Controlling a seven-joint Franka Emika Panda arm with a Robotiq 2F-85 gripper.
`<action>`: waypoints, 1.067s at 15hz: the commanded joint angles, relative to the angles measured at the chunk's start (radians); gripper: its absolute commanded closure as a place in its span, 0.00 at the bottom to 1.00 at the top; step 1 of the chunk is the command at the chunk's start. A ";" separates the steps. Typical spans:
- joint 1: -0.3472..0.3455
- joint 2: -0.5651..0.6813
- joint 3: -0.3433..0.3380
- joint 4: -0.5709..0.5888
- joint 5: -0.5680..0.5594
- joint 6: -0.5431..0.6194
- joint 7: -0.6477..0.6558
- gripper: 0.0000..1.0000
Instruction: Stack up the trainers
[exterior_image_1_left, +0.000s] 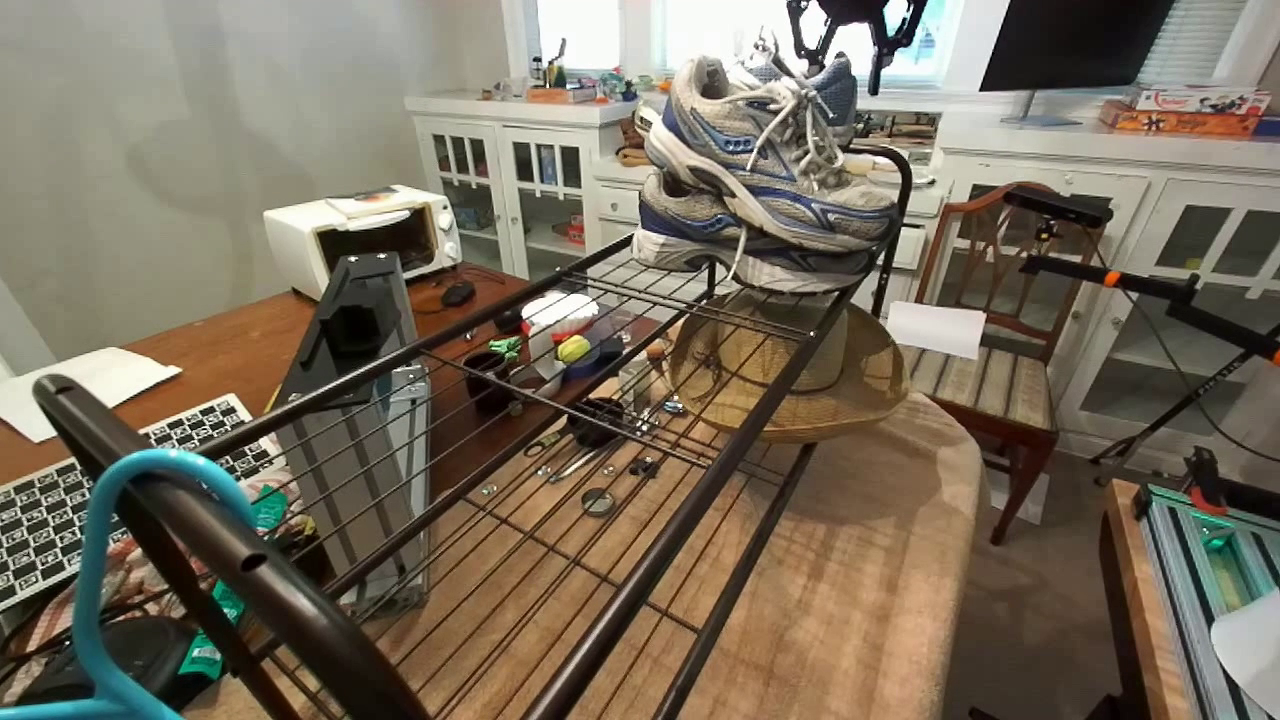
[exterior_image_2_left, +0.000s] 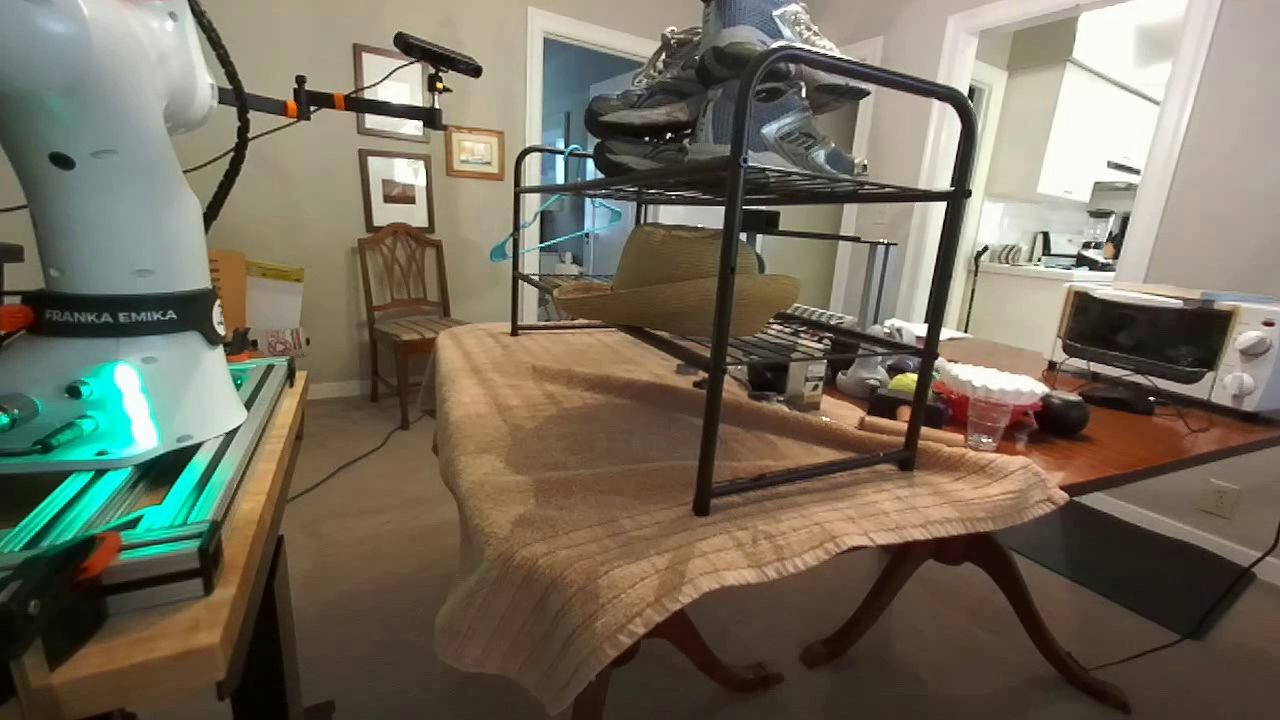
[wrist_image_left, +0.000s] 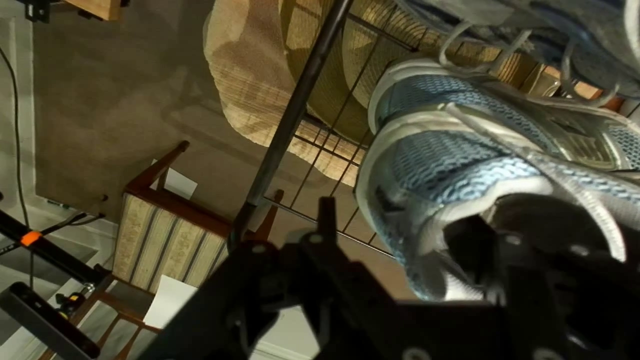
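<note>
Several grey, white and blue trainers sit in two stacks on the top shelf of a dark metal rack. A white-and-blue trainer (exterior_image_1_left: 770, 165) lies tilted on another trainer (exterior_image_1_left: 690, 225) in an exterior view. Beside them, a grey-blue trainer (exterior_image_2_left: 760, 30) stands on a lower one (exterior_image_2_left: 765, 125). My gripper (exterior_image_1_left: 843, 77) is open above this second stack. In the wrist view my gripper (wrist_image_left: 399, 215) has its fingers apart at the heel of the upper grey-blue trainer (wrist_image_left: 450, 165): one outside the heel, one over the shoe's opening. I cannot tell whether they touch it.
The rack (exterior_image_1_left: 640, 590) has an end rail close beside the trainers. A straw hat (exterior_image_1_left: 790, 370) lies on its lower shelf. A blue hanger (exterior_image_1_left: 100, 520) hangs on the far rail. A chair (exterior_image_1_left: 985, 390) and a camera arm (exterior_image_1_left: 1110, 275) stand behind.
</note>
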 joint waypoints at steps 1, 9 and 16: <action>0.017 0.031 -0.016 0.045 0.006 -0.033 0.012 0.17; 0.019 0.028 -0.021 0.056 0.008 -0.023 0.011 0.00; 0.014 -0.034 -0.032 0.012 0.027 0.016 -0.024 0.00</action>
